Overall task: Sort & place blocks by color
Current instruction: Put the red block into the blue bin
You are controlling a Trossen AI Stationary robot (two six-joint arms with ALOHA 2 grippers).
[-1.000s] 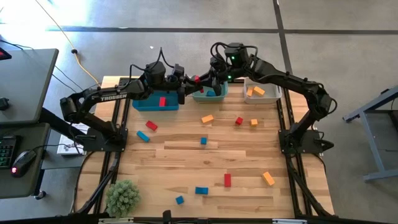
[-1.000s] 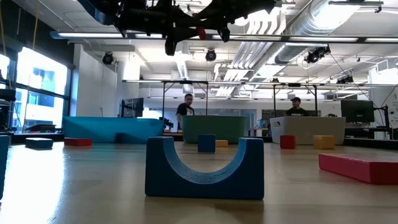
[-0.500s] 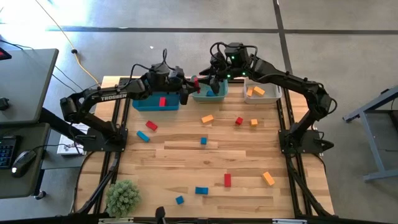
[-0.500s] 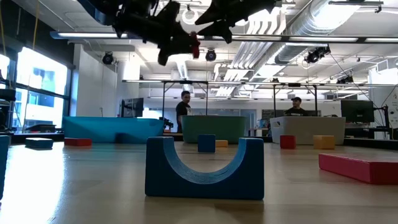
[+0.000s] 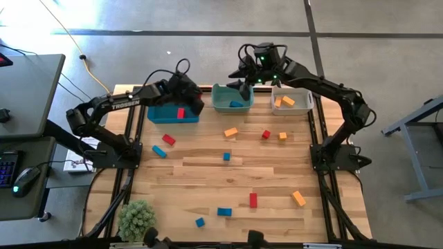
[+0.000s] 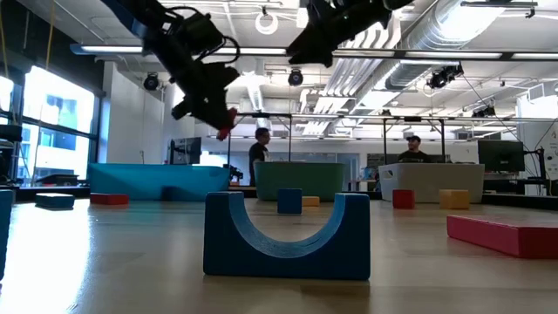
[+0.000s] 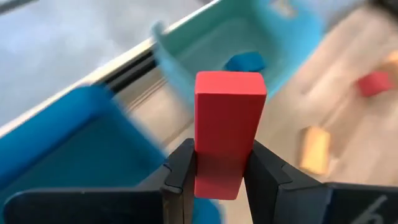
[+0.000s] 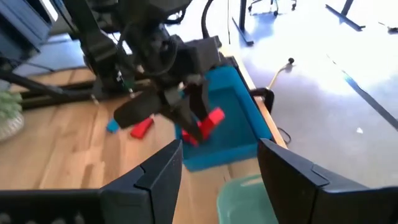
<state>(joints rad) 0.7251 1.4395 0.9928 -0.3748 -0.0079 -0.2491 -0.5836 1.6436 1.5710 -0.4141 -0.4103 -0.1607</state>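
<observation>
1. A red block (image 7: 229,134) is pinched between the two dark fingers (image 7: 180,180) of the left tool (image 5: 196,102), standing on end in the grip with its upper half clear of the fingers.
2. That tool hangs above the right-hand part of the blue bin (image 5: 158,115), near the bin's edge; the right wrist view shows the red block over the bin's open interior, clear of its floor.
3. Another red block (image 5: 181,113) lies inside the blue bin.
4. Just to the right stands the teal bin (image 5: 223,104), with a blue block (image 5: 237,104) lying in it.
5. The right tool (image 5: 243,83) is above the teal bin, its fingers (image 8: 158,171) spread apart and holding nothing.
6. Farther right, the white-grey bin (image 5: 299,108) holds two orange blocks (image 5: 284,101).
7. On the wooden desk (image 5: 194,173) loose blocks lie well apart: orange ones (image 5: 230,131) and a red cube (image 5: 266,134) near the bins, a red bar (image 5: 168,140) and a blue bar (image 5: 159,151) on the left, and a small blue cube (image 5: 226,157) in the middle.
8. Toward the near edge lie a red bar (image 5: 252,200), an orange bar (image 5: 298,198) and two blue blocks (image 5: 223,211).
9. In the low view a blue arch-shaped block (image 6: 287,234) stands closest to the camera; two people in the room behind are too small to tell more.
10. A green plant-like tuft (image 5: 136,219) sits at the desk's near left corner.
</observation>
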